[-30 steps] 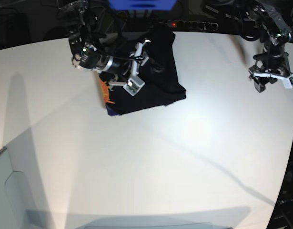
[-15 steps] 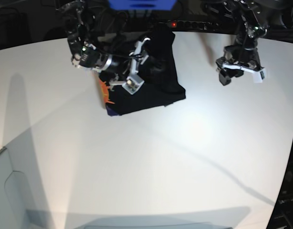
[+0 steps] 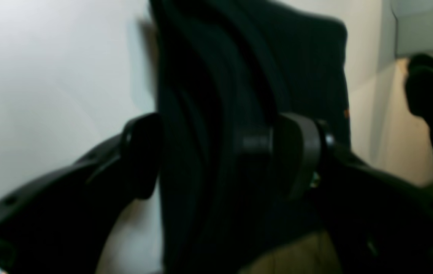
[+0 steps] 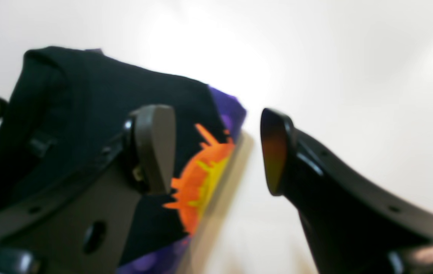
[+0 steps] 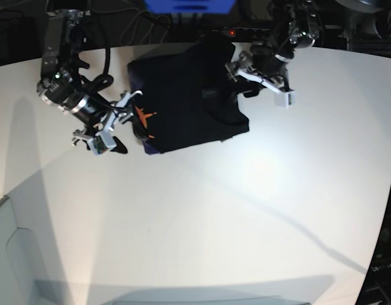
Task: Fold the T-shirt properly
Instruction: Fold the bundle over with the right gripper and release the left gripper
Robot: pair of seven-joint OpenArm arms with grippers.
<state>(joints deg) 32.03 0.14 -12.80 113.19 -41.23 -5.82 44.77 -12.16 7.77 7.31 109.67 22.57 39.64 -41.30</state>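
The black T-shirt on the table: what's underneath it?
The folded T-shirt lies on the white table. An orange-and-purple print peeks out along one edge. Anything beneath the cloth is covered and cannot be seen.

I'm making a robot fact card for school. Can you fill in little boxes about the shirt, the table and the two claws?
shirt: black T-shirt, folded into a thick bundle, lying on the table
print: orange and purple patch showing at one edge
table: white table
left gripper: jaws wide apart, both well above the shirt's stacked edge, not squeezing it
right gripper: open, holding nothing, beside the printed edge
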